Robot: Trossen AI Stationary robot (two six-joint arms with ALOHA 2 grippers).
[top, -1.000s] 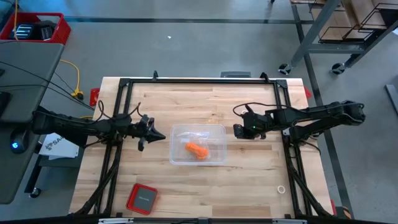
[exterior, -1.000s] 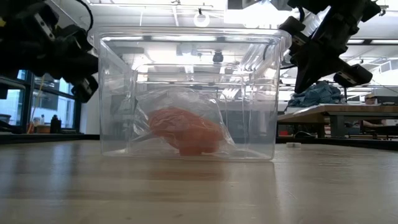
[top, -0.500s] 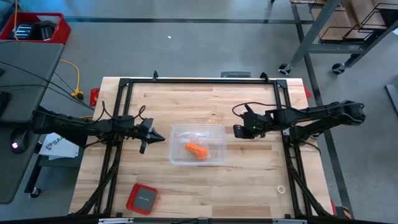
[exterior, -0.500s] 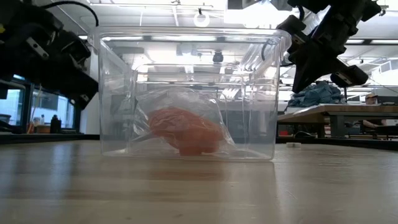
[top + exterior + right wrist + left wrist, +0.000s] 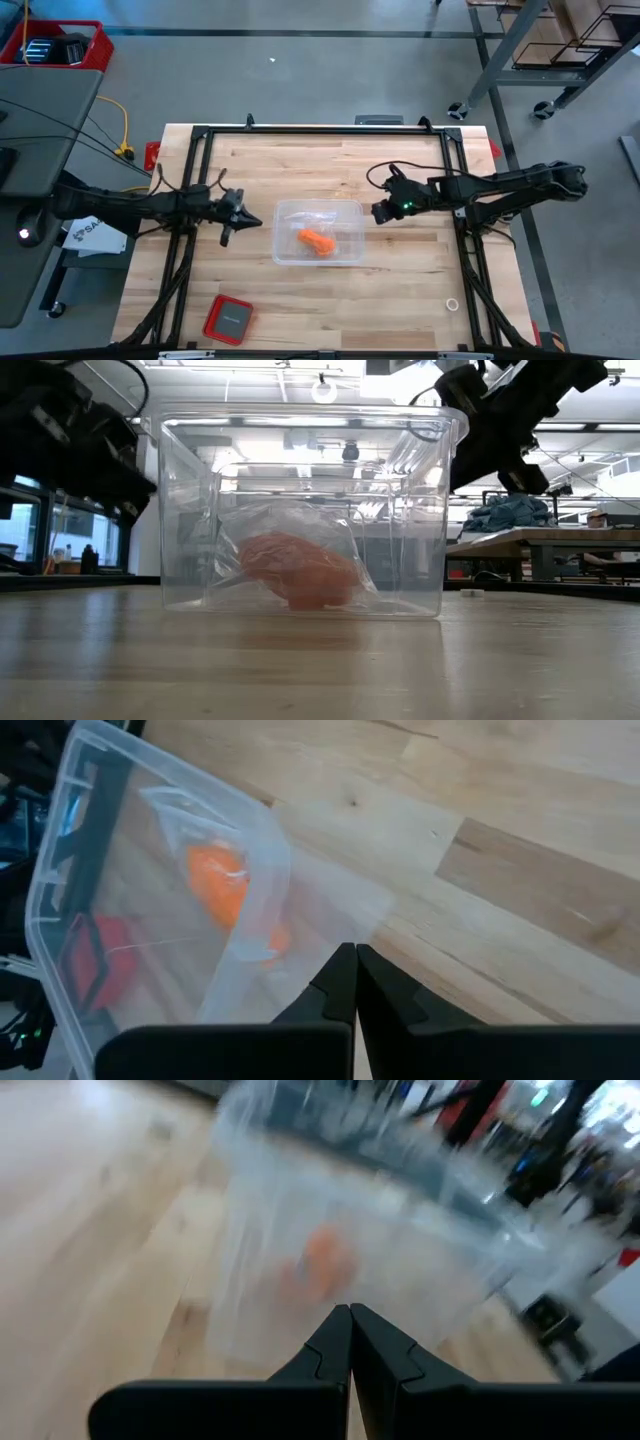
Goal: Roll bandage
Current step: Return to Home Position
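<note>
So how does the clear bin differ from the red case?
The bin is clear, larger, mid-table, square-on, holding the bagged bandage; the red case is opaque, smaller, askew, near a corner on the left arm's side. Both lie untouched: left gripper and right gripper flank the bin, shut.

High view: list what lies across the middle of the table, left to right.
Left tool, shut → clear bin, with the bagged orange bandage inside → right tool, shut.
</note>
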